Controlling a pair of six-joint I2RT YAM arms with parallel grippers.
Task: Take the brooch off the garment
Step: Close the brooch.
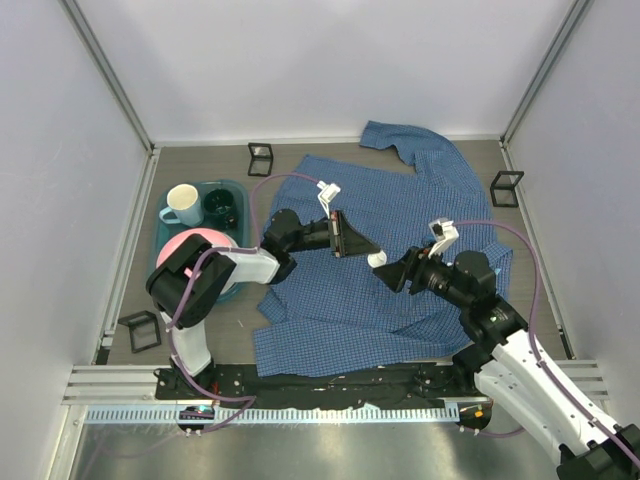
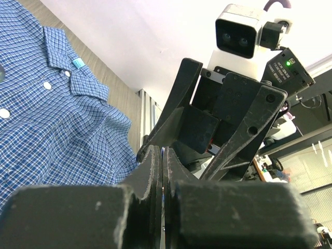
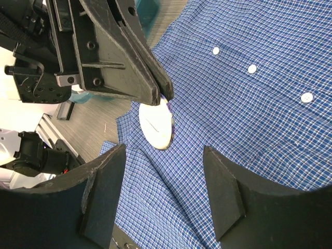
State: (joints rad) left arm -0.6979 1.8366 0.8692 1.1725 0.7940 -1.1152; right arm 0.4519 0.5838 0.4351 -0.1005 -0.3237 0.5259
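Your left gripper [image 3: 165, 93] has its jaws pressed together, with only a thin bluish sliver showing between the fingers [image 2: 150, 171] in its own wrist view. Its tips meet the upper rim of the brooch [image 3: 154, 126], a white round disc. They pinch the rim itself, clear of the cloth. The brooch sits directly under and just beyond those closed tips.

Your right gripper [image 3: 165, 149] is wide open and has hold of nothing. The brooch lies straight ahead of it, just past the fingertips and roughly centred on the gap between them, clear of both fingers. The two grippers point at each other, with the brooch between them.

The garment [image 1: 400, 200] is spread on the worktop [image 1: 200, 165] beneath both grippers. Seen from the right gripper, its row of white buttons [image 3: 252, 68] runs off ahead and to the right of the brooch. Seen from the left gripper, the collar [image 2: 67, 72] lies off to the left, with the cloth bunched in folds nearer the fingers.
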